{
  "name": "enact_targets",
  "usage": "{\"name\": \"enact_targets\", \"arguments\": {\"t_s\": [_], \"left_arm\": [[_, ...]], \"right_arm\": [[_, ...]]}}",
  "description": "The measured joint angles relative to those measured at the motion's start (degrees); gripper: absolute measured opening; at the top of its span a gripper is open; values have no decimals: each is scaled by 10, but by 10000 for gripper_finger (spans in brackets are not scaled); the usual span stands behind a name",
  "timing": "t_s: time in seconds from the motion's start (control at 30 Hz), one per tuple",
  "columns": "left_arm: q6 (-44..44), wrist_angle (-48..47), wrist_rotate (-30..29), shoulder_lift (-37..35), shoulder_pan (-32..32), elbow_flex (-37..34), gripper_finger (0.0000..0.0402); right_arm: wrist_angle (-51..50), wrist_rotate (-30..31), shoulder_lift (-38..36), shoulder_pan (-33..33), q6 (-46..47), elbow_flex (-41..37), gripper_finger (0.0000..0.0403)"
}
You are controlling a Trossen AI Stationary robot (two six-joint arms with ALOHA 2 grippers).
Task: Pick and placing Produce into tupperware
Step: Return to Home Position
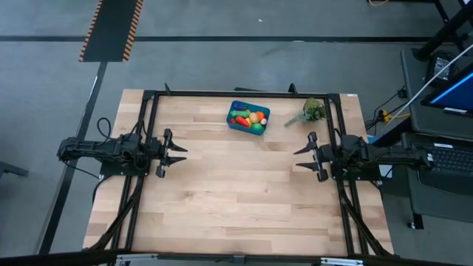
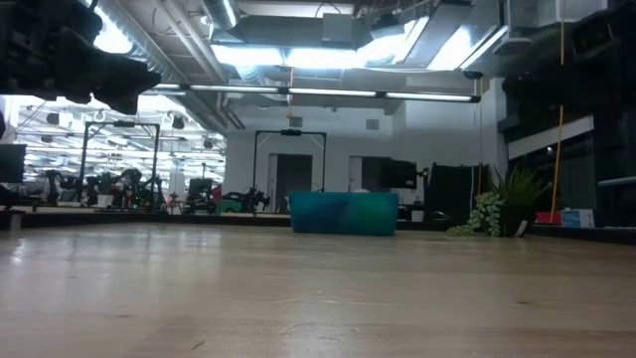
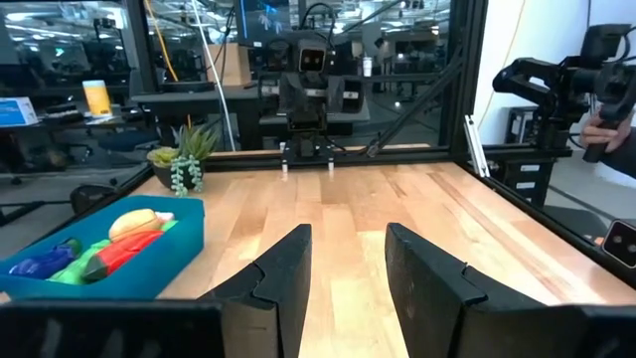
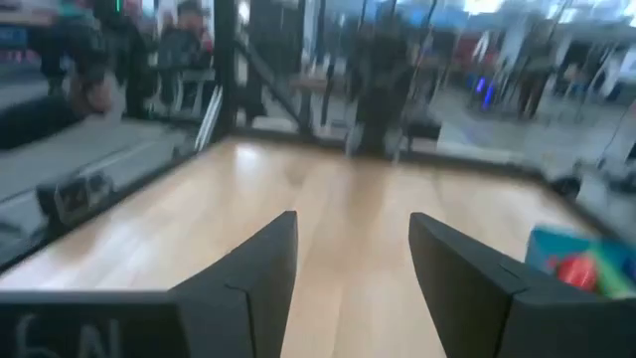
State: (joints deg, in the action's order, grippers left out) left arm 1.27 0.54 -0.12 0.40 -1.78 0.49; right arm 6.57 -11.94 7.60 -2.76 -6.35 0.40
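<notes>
At the far edge of the counter point(image 1: 236, 199), I see the tub point(image 2: 343, 214) with the produce point(image 1: 249, 118) piled inside and a sprig point(image 1: 311, 112) near it. My left claw point(image 1: 185, 154) and right claw point(image 1: 295, 159) hang at opposite sides, both partly open and empty.

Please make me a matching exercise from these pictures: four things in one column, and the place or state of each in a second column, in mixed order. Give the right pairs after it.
1. tupperware
2. plant sprig
3. left gripper
4. right gripper

a. open, at the right side of the table
b. holds the produce
c. open, at the table's left side
d. beside the tupperware, outside it

Pairs: 1-b, 2-d, 3-c, 4-a
</notes>
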Motion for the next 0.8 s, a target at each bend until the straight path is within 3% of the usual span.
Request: {"name": "enact_targets", "arguments": {"t_s": [0.2,0.5,0.8], "left_arm": [[-5,0,0,0,0,0,124],[-6,0,0,0,0,0,124],[-6,0,0,0,0,0,124]], "right_arm": [[66,3,0,0,17,0,196],[56,3,0,0,90,0,196],[55,3,0,0,94,0,196]]}}
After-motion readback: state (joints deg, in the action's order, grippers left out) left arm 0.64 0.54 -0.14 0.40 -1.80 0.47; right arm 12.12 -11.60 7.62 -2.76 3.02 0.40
